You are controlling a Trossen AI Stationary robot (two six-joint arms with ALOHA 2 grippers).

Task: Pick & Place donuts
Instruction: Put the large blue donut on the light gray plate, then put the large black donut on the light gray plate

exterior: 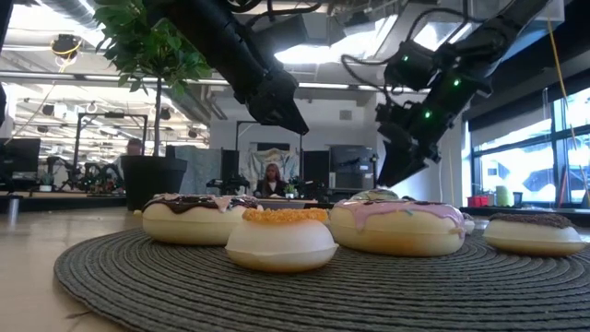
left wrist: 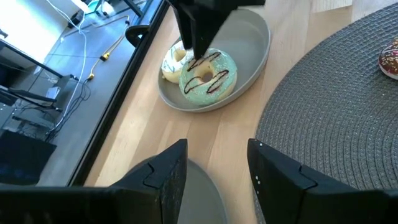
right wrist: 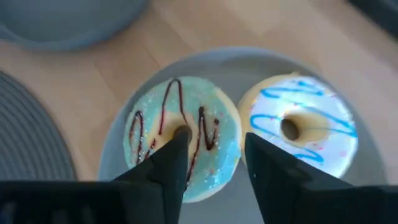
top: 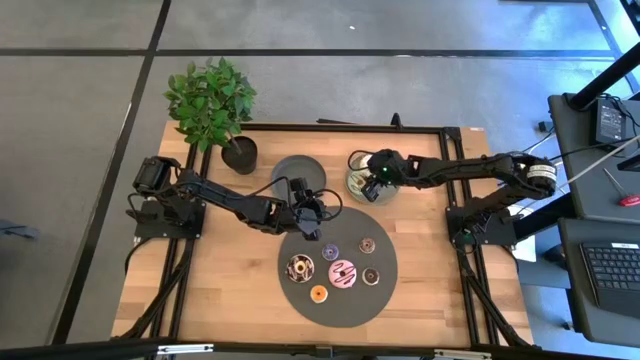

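Looking down, a dark mat [top: 338,272] carries six donuts [top: 343,272]; two more sit touching on the right plate [top: 352,183]. The right gripper [right wrist: 208,152], jaws parted, straddles the green donut's [right wrist: 180,146] rim there. The left gripper [left wrist: 214,162] hovers open and empty between plate and mat. Donuts seem light, rigid, smooth; best pinched across the ring wall. Whether the fingers touch the green donut cannot be told.
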